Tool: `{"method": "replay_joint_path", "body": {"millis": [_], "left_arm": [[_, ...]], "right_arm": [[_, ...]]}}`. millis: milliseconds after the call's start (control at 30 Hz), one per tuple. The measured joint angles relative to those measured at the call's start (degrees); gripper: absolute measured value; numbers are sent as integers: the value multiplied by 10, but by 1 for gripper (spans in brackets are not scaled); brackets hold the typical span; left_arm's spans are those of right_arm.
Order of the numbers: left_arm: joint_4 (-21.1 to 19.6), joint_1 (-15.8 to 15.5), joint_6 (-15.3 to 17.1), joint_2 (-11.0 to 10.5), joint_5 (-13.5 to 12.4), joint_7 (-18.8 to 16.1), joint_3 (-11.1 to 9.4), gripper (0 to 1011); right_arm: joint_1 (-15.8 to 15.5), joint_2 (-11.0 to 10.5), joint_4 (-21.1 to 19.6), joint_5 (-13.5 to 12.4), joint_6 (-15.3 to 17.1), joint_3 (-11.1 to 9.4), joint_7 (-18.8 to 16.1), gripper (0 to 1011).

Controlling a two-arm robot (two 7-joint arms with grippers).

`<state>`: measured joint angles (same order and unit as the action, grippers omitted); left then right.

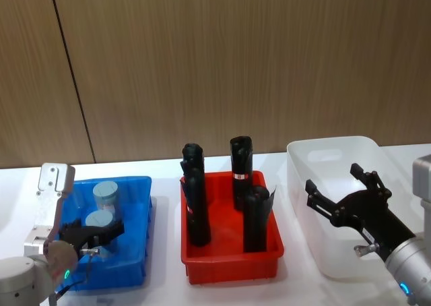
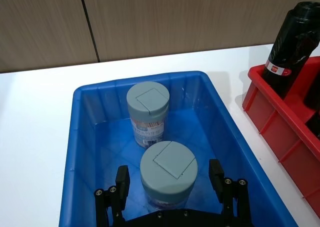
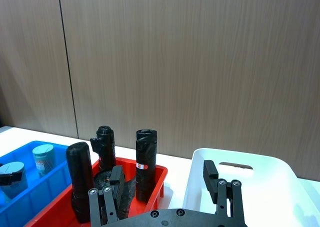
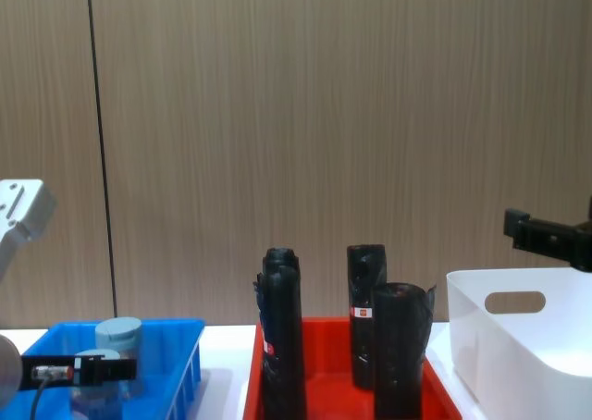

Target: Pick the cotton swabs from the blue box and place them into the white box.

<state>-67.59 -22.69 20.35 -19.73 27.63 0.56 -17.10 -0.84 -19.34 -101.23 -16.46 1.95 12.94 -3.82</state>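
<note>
Wood-panelled wall [image 1: 202, 63] is seen behind the white table [image 1: 161, 168]. Two cotton swab tubs with grey-blue lids stand in the blue box [image 2: 235, 132]. The farther tub [image 2: 147, 101] shows its printed label; on the nearer tub [image 2: 168, 163] it is mostly hidden. The left gripper [image 2: 169, 175] is spread around the nearer tub, with gaps visible. The right gripper [image 1: 331, 175] is spread wide above the white box [image 1: 330, 144].

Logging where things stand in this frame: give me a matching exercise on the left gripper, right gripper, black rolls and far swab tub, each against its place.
1 left gripper
2 right gripper
3 black rolls
4 far tub

A standing in the red tray
B open, above the white box
C far end of the blue box
D open, fingers either side of the near tub

Pairs: 1-D, 2-B, 3-A, 4-C
</note>
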Motion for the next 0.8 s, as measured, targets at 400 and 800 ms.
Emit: {"method": "replay_joint_path", "body": {"millis": [400, 800], "left_arm": [[44, -25, 0, 11, -17, 23, -3, 1004], [87, -50, -12, 23, -39, 48, -7, 865]], "right_arm": [[0, 0, 0, 0, 0, 0, 0, 1002], [0, 0, 0, 0, 0, 0, 0, 1002]]}}
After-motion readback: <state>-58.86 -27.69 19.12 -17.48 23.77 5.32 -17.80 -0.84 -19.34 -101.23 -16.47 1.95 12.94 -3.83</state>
